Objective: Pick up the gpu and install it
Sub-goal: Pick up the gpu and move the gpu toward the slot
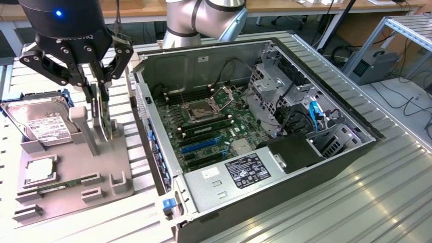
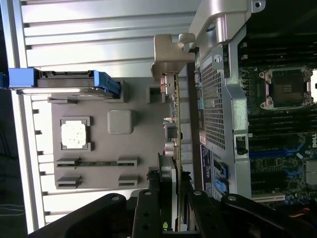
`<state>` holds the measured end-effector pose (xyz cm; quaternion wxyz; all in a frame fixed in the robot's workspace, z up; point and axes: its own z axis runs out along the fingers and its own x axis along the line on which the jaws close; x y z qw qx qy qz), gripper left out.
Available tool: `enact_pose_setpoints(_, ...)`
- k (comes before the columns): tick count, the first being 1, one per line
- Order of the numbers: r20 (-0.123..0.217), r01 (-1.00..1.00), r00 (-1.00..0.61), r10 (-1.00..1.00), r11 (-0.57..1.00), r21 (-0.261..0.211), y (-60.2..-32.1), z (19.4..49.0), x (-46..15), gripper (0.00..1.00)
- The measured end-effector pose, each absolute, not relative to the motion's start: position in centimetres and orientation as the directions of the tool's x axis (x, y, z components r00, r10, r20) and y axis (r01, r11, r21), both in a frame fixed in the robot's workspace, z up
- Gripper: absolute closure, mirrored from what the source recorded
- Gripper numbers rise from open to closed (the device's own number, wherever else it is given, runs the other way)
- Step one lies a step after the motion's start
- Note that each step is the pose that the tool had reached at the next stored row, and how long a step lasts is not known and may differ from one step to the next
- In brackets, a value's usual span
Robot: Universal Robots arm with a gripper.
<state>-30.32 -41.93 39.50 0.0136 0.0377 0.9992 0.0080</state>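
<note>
The gpu (image 1: 104, 119) stands on edge over the grey holder tray (image 1: 101, 162), at the exterior view's left of the open computer case (image 1: 324, 152). My gripper (image 1: 99, 96) comes down from above and is shut on the card's upper edge. In the wrist view the gpu (image 2: 176, 114) runs edge-on from between my gripper (image 2: 171, 198) fingers out to its silver bracket (image 2: 171, 54), close beside the case's rear wall (image 2: 215, 99). I cannot tell whether the card still rests in its slot on the tray. The motherboard (image 1: 209, 126) lies bare inside the case, with blue expansion slots (image 1: 199, 147).
On the tray (image 2: 133, 148) lie a silver hard drive (image 1: 44, 124) in a blue frame (image 2: 64, 82), a processor chip (image 1: 40, 169) and a narrow memory stick (image 1: 57, 186). Drive cages (image 1: 276, 91) and cables fill the case's far side. The power supply (image 1: 236, 172) sits at its near end.
</note>
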Motion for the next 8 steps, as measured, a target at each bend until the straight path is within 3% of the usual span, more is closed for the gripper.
enact_pose_setpoints(8, -0.026, 0.075, -0.997, 0.076, 0.997, 0.017, -41.93, 39.78, -30.32, 0.73)
